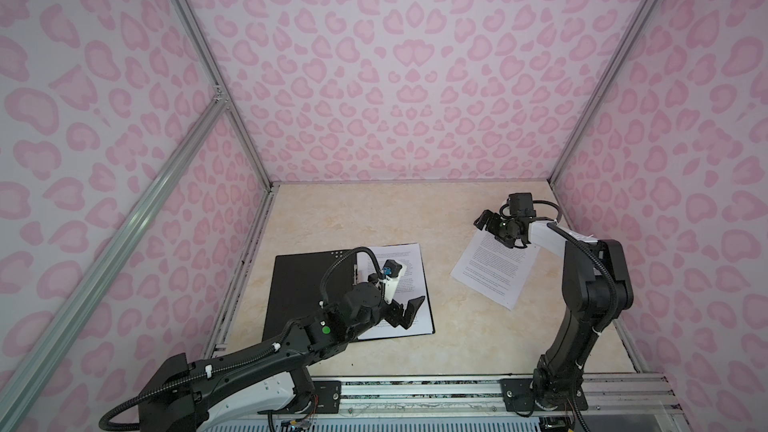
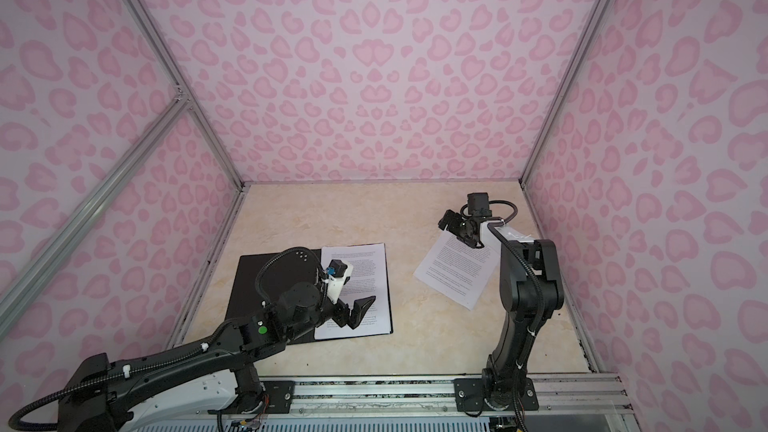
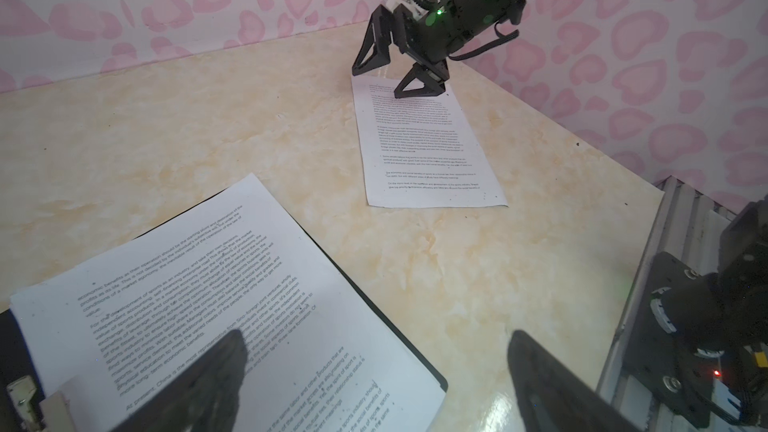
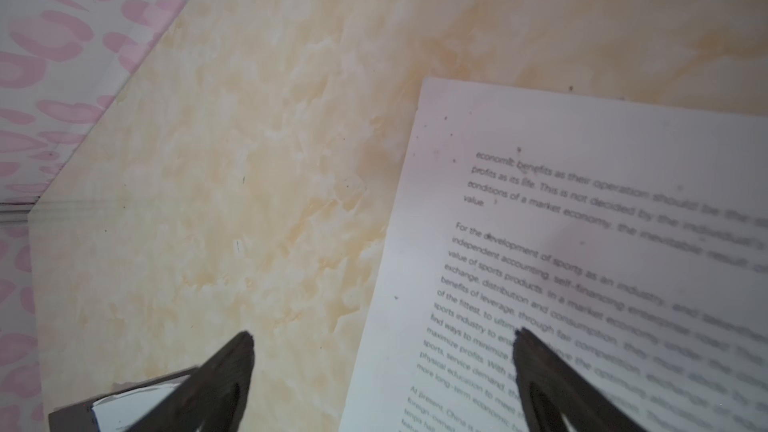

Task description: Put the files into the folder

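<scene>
Beige marble-look tabletop (image 1: 374, 218), pink-patterned walls (image 1: 395, 76) around it. Clock bearings read in the top views, from table centre.

At 9 o'clock: the folder (image 1: 299, 284), open and flat, black inside facing up. Its left leaf is bare; its right leaf carries the filed sheets (image 1: 405, 261), print up, squared to the leaf. The left wrist view shows a metal clip (image 3: 20, 392) by the spine.

At 3 o'clock: the loose files (image 1: 486, 272), flat on the tabletop, well apart from the folder, askew to the table edge.

The left gripper (image 1: 405, 313) hangs over the 5 o'clock part of the filed sheets, fingers spread wide, nothing between them. Its wrist view puts one fingertip (image 3: 224, 363) over the page, the other over bare tabletop.

The right gripper (image 1: 492, 229) is at the 11 o'clock corner of the loose files, fingers spread wide, nothing pinched. Its wrist view puts one fingertip (image 4: 540, 367) over the print, the other over bare tabletop beside the paper's edge. Tips look very close to the paper; contact possible, not confirmed.
</scene>
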Controlling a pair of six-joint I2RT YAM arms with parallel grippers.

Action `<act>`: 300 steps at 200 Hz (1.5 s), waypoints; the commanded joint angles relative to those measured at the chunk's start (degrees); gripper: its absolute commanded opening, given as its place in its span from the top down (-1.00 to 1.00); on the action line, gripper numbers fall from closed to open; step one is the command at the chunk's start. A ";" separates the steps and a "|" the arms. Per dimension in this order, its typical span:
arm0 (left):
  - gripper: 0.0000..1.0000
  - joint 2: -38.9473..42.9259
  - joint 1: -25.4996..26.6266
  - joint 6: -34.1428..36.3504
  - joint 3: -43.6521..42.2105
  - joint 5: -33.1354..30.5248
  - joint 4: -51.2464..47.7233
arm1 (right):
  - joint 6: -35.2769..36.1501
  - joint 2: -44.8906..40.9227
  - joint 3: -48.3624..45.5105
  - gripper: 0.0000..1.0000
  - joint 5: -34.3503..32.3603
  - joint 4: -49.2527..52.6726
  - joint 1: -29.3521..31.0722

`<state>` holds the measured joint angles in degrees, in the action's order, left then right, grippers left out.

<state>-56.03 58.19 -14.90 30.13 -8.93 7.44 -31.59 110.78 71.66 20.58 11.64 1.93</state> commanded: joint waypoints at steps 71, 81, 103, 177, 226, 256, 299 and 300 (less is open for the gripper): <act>-0.98 -2.65 -0.10 0.67 1.66 2.50 0.73 | -4.59 -1.77 -14.34 -0.93 0.98 -7.79 2.14; -0.97 -3.19 -0.09 0.43 1.74 2.89 0.86 | -5.97 -3.64 -18.05 -0.94 0.89 -10.33 3.12; -0.97 -5.20 -0.09 -0.37 2.42 4.88 1.49 | -9.81 -8.27 -25.82 -0.93 0.69 -15.54 5.60; -0.93 -23.35 3.69 -5.50 14.18 18.69 0.80 | -11.82 -27.70 -34.21 -0.94 -4.75 -12.70 9.47; -0.90 -43.48 9.80 -11.02 31.35 26.33 -4.10 | -7.28 -27.54 -30.12 -0.94 2.44 -11.12 -4.91; -0.89 -54.05 11.91 -12.13 41.17 28.55 -6.93 | -8.24 -28.67 -33.27 -0.94 5.79 -15.80 -10.27; -0.89 -63.86 11.78 -14.40 48.92 30.59 -8.63 | -7.00 -27.67 -31.97 -0.94 4.79 -14.83 -12.51; -0.89 -64.03 11.78 -14.43 48.99 30.62 -8.65 | -6.99 -27.61 -31.95 -0.94 4.76 -14.82 -12.58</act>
<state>-116.44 70.17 -27.51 76.23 19.79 0.97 -39.83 82.28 38.89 25.12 -2.44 -9.91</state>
